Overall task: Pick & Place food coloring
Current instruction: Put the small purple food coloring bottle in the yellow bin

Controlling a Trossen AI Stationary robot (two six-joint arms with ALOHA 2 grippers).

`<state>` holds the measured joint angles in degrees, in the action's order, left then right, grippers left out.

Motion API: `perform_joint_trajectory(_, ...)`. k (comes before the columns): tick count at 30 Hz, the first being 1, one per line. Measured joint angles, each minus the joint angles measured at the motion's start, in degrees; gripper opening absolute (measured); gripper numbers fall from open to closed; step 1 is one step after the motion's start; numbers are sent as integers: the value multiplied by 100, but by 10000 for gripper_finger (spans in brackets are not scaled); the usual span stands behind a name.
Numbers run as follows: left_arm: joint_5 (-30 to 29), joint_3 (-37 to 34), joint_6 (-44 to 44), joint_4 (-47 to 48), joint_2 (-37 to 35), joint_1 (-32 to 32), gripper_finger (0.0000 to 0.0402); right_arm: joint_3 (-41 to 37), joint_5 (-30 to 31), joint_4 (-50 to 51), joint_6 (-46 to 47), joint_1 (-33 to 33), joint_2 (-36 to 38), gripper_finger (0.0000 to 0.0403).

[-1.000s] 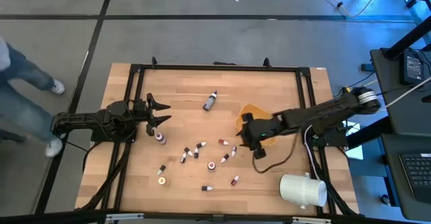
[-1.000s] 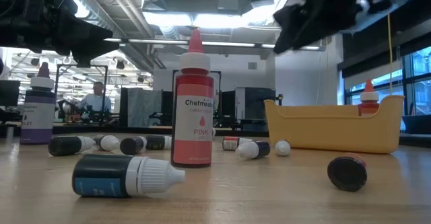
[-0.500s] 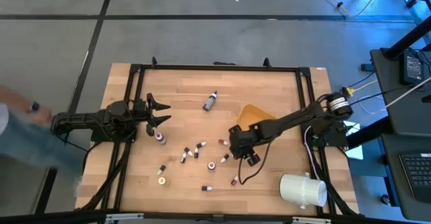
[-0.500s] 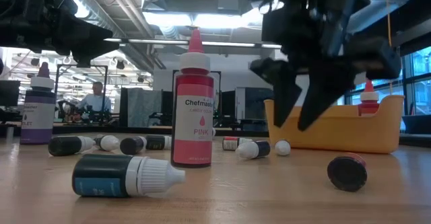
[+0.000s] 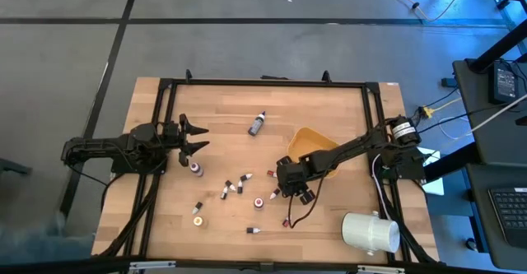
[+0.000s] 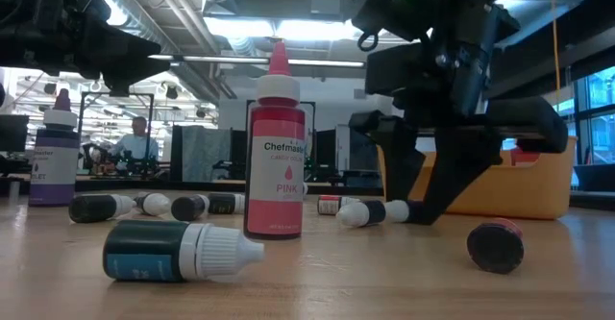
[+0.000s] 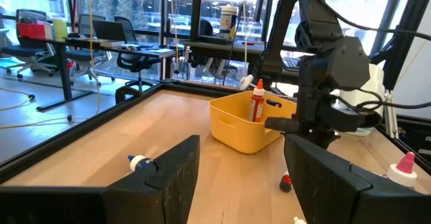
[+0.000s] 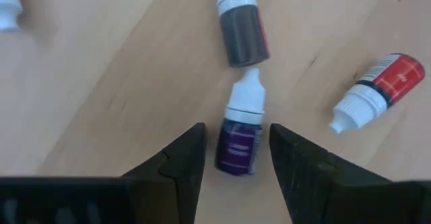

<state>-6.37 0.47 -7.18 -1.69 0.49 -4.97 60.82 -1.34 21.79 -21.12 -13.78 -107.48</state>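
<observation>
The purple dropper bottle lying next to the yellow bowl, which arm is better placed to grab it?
The right. Its gripper already straddles the purple bottle, one finger on each side, jaws open. The left gripper waits near the table's left edge, far from it.

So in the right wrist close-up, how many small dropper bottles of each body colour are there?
Purple-bodied plastic dropper bottle with white cap: 1
Dark brown-bodied dropper bottle with white cap: 1
Red-bodied dropper bottle with white cap: 1
White cap at the frame edge, body cut off: 1
Total: 4
</observation>
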Motion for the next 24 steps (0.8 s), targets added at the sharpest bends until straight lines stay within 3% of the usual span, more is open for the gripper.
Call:
perform_joint_trajectory(4,0,0,0,0,0,0,212,-10,-2,21,174,0,29,148)
perform_joint_trajectory(13,0,0,0,0,0,2,212,-39,54,104,286,2,326,62)
perform_joint_trajectory(18,0,0,0,0,0,7,212,-37,93,313,351,32,897,65)
perform_joint_trajectory(24,0,0,-1,0,0,7,212,-35,813,1225,1226,350,1935,72)
